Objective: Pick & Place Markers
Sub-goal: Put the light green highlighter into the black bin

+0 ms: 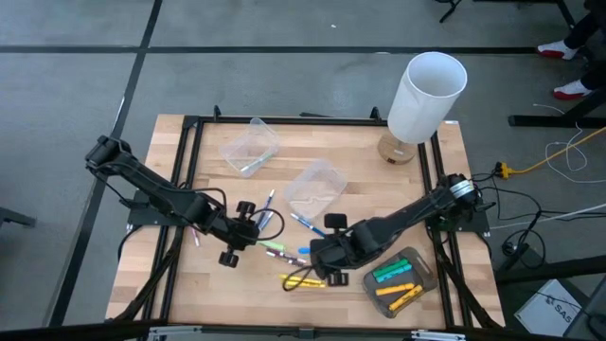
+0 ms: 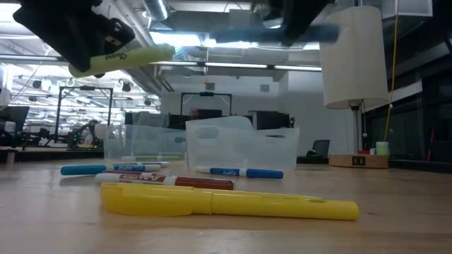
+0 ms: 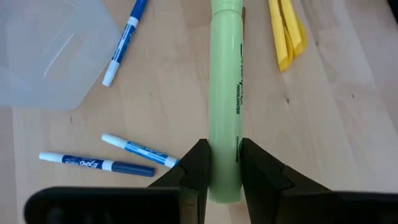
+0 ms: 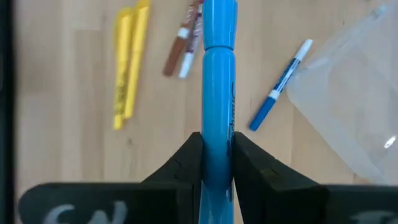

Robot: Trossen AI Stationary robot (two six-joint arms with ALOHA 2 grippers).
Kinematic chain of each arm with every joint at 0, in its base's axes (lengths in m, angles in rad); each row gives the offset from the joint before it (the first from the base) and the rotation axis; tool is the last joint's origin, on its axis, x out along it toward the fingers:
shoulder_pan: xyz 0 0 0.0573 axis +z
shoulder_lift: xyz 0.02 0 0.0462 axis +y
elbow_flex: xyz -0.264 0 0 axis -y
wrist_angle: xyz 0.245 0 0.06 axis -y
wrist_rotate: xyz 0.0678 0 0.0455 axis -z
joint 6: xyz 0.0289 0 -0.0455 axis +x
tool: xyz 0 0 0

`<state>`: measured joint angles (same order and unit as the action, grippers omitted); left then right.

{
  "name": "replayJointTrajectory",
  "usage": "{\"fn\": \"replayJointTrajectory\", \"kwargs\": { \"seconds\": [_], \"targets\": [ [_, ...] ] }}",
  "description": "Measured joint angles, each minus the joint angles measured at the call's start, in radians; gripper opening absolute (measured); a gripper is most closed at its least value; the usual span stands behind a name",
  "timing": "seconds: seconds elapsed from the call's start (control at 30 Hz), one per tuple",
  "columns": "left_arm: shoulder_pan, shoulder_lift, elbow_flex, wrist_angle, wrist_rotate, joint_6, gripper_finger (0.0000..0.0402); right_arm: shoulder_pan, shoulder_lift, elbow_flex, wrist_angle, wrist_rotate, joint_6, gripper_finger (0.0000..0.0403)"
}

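Both arms are loaded and up off the table. The left gripper (image 3: 222,163) is clamped on a light-green marker (image 3: 225,93), whose long axis runs crosswise between the fingers, so the barrel lies near level while the wrist points mostly down. The right gripper (image 4: 217,158) has its fingers pinched on a light-blue marker (image 4: 217,81), again carried crosswise between the fingertips. From above, the right gripper (image 1: 333,254) hangs over the front middle of the table (image 1: 170,284), and the grey tray (image 1: 418,281) with green and yellow markers already in it lies just beside it, toward the table's right front corner. That makes the right arm the nearer one, I'd judge; its drop needs the blue barrel swung over the tray. The left gripper (image 1: 248,230) sits well apart from it, with loose markers (image 2: 226,200) between.
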<state>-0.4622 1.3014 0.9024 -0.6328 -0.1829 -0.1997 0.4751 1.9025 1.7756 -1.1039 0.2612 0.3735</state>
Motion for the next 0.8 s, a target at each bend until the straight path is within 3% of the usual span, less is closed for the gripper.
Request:
{"fn": "replayJointTrajectory", "kwargs": {
  "seconds": [0.3,0.8],
  "targets": [
    [0.000,-0.003,0.000,0.009,0.001,-0.024,0.0064,0.114,-0.115,0.000,-0.136,-0.006,0.020,0.0065],
    [0.000,-0.003,0.000,0.019,0.019,-0.044,0.0064,0.344,-0.204,-0.002,-0.357,-0.145,0.215,0.0065]
  ]
}}
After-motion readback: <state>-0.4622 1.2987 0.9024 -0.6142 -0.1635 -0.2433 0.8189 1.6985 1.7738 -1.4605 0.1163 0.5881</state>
